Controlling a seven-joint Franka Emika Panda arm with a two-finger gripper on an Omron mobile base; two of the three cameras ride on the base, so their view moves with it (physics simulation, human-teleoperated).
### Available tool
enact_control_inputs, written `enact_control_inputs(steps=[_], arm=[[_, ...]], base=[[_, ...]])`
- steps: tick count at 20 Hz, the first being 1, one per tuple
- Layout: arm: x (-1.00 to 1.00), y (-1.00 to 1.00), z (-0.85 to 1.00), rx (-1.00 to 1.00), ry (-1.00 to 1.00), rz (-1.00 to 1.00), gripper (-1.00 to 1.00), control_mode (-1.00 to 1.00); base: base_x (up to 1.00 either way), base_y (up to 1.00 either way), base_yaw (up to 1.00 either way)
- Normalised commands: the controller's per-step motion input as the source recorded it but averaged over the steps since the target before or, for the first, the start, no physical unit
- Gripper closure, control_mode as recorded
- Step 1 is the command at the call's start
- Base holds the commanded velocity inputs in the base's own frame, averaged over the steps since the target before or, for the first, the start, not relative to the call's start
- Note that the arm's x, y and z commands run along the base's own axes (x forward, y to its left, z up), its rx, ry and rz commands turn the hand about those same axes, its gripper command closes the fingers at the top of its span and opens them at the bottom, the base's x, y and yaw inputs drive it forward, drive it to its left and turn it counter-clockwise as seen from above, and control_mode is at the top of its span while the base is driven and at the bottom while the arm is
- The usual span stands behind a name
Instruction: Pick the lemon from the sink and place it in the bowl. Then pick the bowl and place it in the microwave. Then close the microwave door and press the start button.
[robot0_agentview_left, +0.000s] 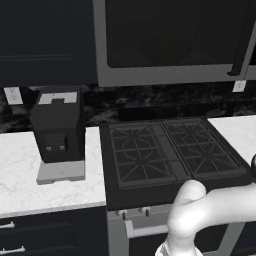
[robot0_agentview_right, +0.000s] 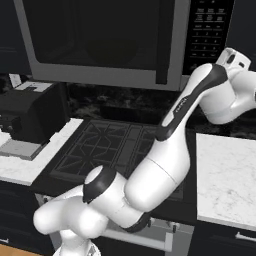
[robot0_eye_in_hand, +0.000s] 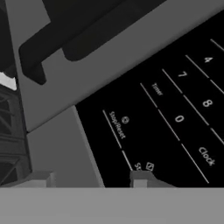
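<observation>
The microwave (robot0_agentview_left: 170, 76) (robot0_agentview_right: 100, 75) hangs above the stove. The microwave door (robot0_agentview_right: 90, 35) lies flush with its frame, and its dark bar handle (robot0_agentview_right: 164, 40) (robot0_agentview_left: 242, 45) is beside the black keypad (robot0_agentview_right: 207, 30). A dim bowl-like outline (robot0_agentview_left: 165, 50) shows through the glass. The lemon is hidden and the sink is out of view. In the hand view my gripper (robot0_eye_in_hand: 92, 179) is close against the keypad (robot0_eye_in_hand: 175, 113). Its fingertips (robot0_eye_in_hand: 142, 177) stand apart with nothing between them, one right under the start label (robot0_eye_in_hand: 142, 166). Whether it touches the button I cannot tell.
A black coffee machine (robot0_agentview_left: 57, 125) (robot0_agentview_right: 25, 120) stands on the white counter (robot0_agentview_left: 30, 170) at the left. The dark gas stove (robot0_agentview_left: 170, 150) (robot0_agentview_right: 110, 145) sits under the microwave. More white counter (robot0_agentview_right: 225, 175) lies to the right. My arm (robot0_agentview_right: 175, 130) reaches up over the stove.
</observation>
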Motion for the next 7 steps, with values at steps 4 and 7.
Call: enact_control_inputs(steps=[4,7], arm=[[-0.41,0.29,-0.45,0.0,-0.02,0.0,-1.0,-1.0],[-1.0,0.72,-0.57,0.0,-0.05,0.0,-1.0,-1.0]], base=[[0.0,0.0,0.0],[0.0,0.0,0.0]])
